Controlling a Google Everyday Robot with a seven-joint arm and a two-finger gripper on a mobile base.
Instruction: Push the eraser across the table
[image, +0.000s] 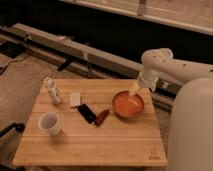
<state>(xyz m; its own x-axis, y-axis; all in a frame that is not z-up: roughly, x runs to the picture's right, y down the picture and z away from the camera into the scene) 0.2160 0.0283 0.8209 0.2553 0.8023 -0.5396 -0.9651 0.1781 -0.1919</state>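
The eraser (87, 113) is a flat black block lying at an angle near the middle of the light-wood table (100, 142). My gripper (134, 89) hangs at the end of the white arm (160, 62) above the far rim of an orange bowl, well to the right of the eraser and apart from it.
An orange bowl (128, 104) sits right of centre. A reddish-brown elongated object (102, 117) lies just right of the eraser. A small cream-white block (75, 99) lies just behind it. A white cup (49, 123) stands front left, a small white bottle (52, 90) at the back left.
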